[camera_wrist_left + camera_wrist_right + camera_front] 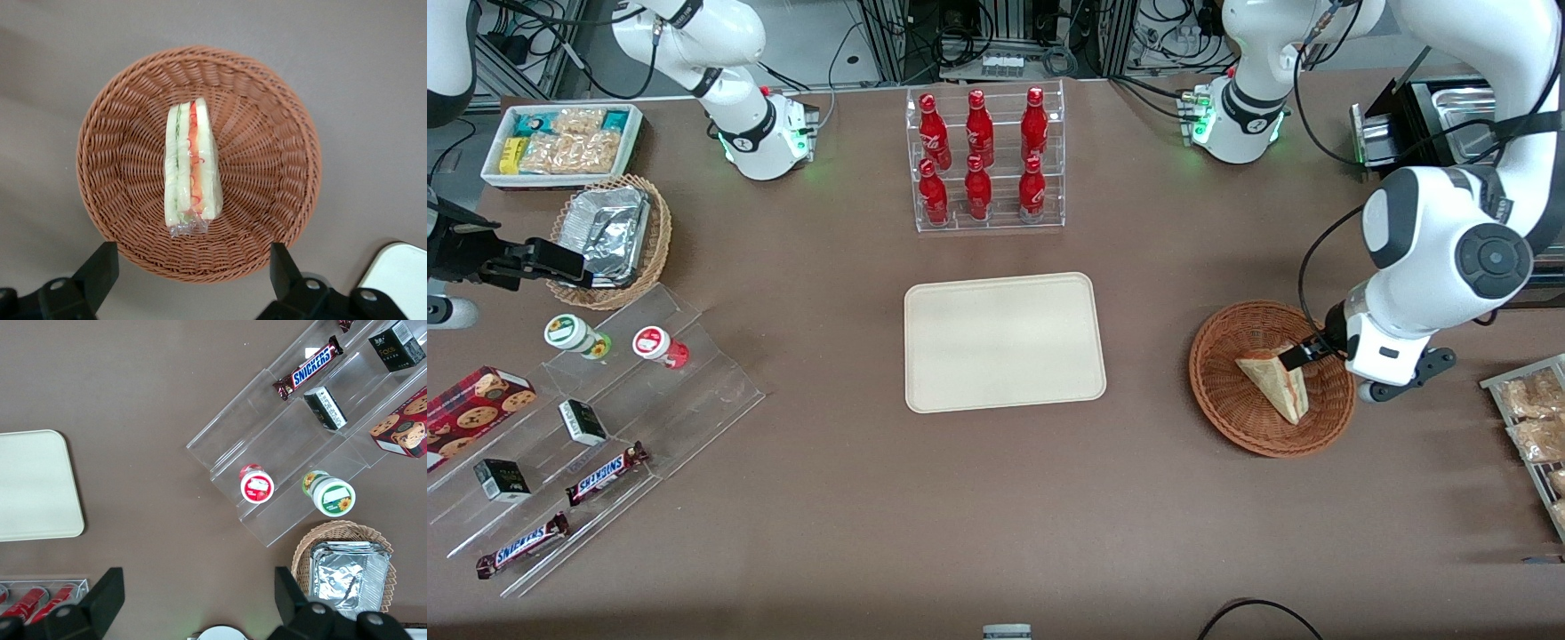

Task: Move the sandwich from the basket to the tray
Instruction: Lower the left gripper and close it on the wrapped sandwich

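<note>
The sandwich [1276, 384] [192, 163], a pale plastic-wrapped wedge with an orange and green filling stripe, lies in the round reddish-brown wicker basket [1227, 418] [267, 167] toward the working arm's end of the table. My left gripper [1303, 356] [193, 273] hangs above the basket. It is open, with its black fingers [100, 270] wide apart and nothing between them. The cream tray [1003, 342] [400, 273] [33, 487] lies flat in the middle of the table, bare.
A clear rack of red bottles [983, 160] stands farther from the front camera than the tray. A wire rack of pastries [1534, 427] sits beside the basket at the table's edge. Stepped acrylic shelves [605, 427], a foil basket [609, 236] and a white snack bin [560, 142] lie toward the parked arm's end.
</note>
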Controlling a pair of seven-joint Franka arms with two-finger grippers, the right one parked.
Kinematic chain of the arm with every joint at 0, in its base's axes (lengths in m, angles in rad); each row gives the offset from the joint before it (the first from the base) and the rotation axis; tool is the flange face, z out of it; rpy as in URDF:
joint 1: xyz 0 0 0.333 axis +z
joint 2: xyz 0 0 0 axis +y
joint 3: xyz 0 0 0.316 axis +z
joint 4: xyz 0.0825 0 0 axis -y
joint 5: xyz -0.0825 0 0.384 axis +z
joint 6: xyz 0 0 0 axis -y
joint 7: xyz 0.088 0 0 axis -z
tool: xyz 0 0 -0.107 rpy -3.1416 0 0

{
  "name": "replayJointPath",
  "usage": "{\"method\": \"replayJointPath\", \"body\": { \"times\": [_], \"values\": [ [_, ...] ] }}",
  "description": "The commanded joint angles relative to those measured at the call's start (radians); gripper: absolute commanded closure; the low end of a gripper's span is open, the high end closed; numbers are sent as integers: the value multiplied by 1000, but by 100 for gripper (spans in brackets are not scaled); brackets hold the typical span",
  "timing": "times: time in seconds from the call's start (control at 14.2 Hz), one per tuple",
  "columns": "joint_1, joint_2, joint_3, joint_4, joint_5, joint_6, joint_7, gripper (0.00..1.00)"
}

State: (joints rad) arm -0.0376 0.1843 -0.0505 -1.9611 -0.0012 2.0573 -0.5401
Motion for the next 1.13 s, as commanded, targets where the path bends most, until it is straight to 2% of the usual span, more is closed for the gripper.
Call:
{"method": "replayJointPath", "body": {
  "times": [0.0,0.35,0.63,1.06],
  "values": [
    [-2,-6,1,-45,56,47,-31,0],
    [-27,72,1,-68,62,145,-80,0],
    [-38,89,4,-82,102,152,-83,0],
    [-34,104,9,-104,115,171,-81,0]
  ]
}}
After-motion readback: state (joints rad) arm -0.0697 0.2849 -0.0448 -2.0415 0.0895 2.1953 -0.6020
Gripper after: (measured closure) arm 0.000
